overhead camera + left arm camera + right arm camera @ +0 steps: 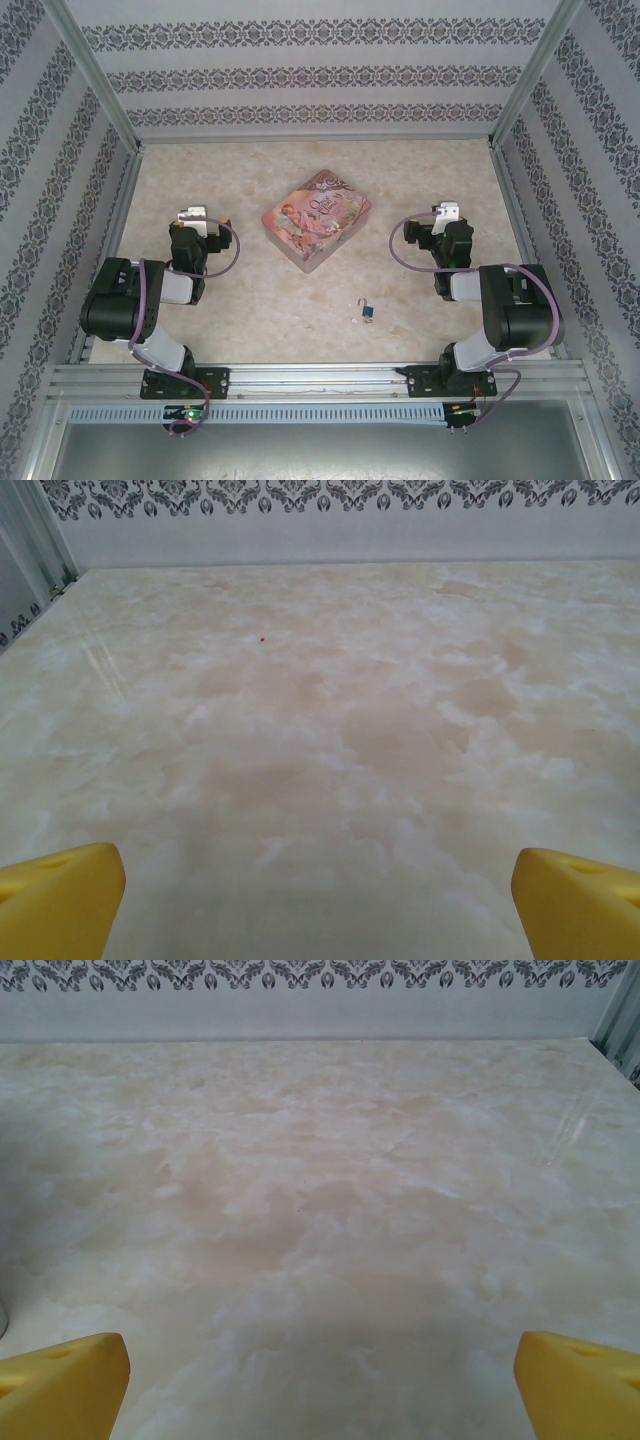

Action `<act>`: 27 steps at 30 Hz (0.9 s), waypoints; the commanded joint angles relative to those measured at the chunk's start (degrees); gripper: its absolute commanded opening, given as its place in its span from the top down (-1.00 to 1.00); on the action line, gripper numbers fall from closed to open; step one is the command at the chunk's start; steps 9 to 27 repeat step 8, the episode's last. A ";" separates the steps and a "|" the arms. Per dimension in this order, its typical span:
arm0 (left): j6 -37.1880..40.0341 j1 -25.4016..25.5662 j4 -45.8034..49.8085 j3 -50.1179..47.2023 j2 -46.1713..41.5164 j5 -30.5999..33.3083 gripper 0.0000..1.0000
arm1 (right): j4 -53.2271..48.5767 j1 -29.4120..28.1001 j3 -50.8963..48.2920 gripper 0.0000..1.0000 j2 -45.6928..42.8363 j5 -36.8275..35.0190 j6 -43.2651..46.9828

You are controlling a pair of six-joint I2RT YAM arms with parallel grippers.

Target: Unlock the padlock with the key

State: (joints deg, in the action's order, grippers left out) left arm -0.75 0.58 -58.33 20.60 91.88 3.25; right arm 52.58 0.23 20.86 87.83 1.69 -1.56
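Note:
The tiny padlock point(368, 313), with a thin silver shackle and a bluish-teal body, lies on the marble table near the front edge, between the two arms. A small silvery bit point(355, 321), perhaps the key, lies just left of it; it is too small to be sure. My left gripper point(189, 213) rests at the left, far from the padlock, and in the left wrist view its yellow fingertips point(60, 900) stand wide apart over bare table. My right gripper point(446, 212) rests at the right, and its yellow fingertips point(575, 1380) are also wide apart with nothing between them.
A pink illustrated rectangular tin point(316, 218) lies in the middle of the table, between the grippers. Patterned walls and metal frame posts enclose the table on three sides. A metal rail point(320, 380) runs along the near edge by the arm bases.

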 commanded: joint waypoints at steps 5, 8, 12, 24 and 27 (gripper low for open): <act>-1.00 -0.84 1.14 0.25 -0.45 0.27 -0.99 | 1.30 -0.32 0.93 -0.97 -0.03 -1.07 -0.39; -1.00 -0.84 1.18 0.23 -0.43 0.26 -0.99 | 1.30 -0.32 0.86 -0.97 -0.09 -1.06 -0.39; -1.00 -0.84 1.18 0.23 -0.43 0.26 -0.99 | 1.30 -0.32 0.86 -0.97 -0.09 -1.06 -0.39; -1.00 -0.84 1.18 0.23 -0.43 0.26 -0.99 | 1.30 -0.32 0.86 -0.97 -0.09 -1.06 -0.39; -1.00 -0.84 1.18 0.23 -0.43 0.26 -0.99 | 1.30 -0.32 0.86 -0.97 -0.09 -1.06 -0.39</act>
